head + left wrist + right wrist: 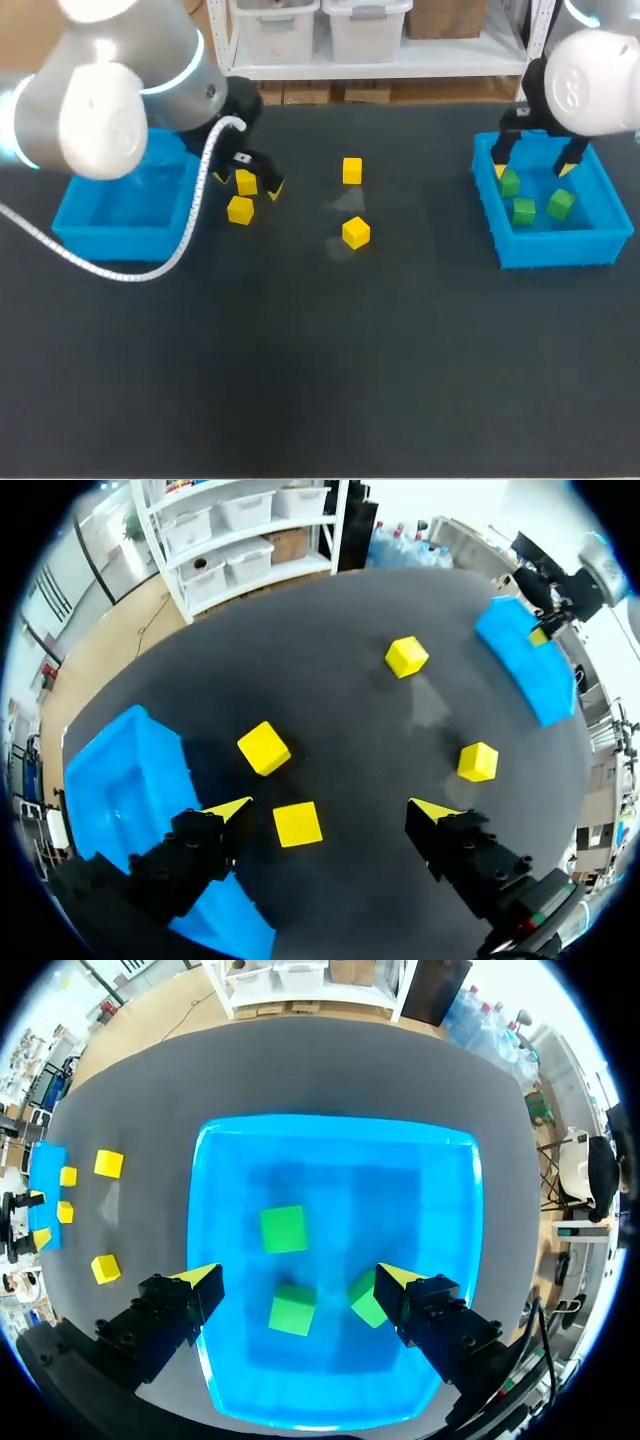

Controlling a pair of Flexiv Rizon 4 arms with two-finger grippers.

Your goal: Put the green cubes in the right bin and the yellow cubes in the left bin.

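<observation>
Surface [320, 360]; left bin [110, 215] at its far-left edge, right bin [555, 248] at far-right holding three green cubes [524, 211]; right pincer [297, 1276] wide open, empty above them; left pincer [331, 810] wide open, straddling one yellow cube [297, 823], seemingly to grasp it; three others unsorted nearby.

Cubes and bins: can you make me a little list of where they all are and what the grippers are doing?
green cubes: three, all inside the right bin
yellow cubes: four, on the table
left bin: no cube seen in the part that shows
left gripper: open, over one yellow cube near the left bin
right gripper: open, above the right bin
</observation>
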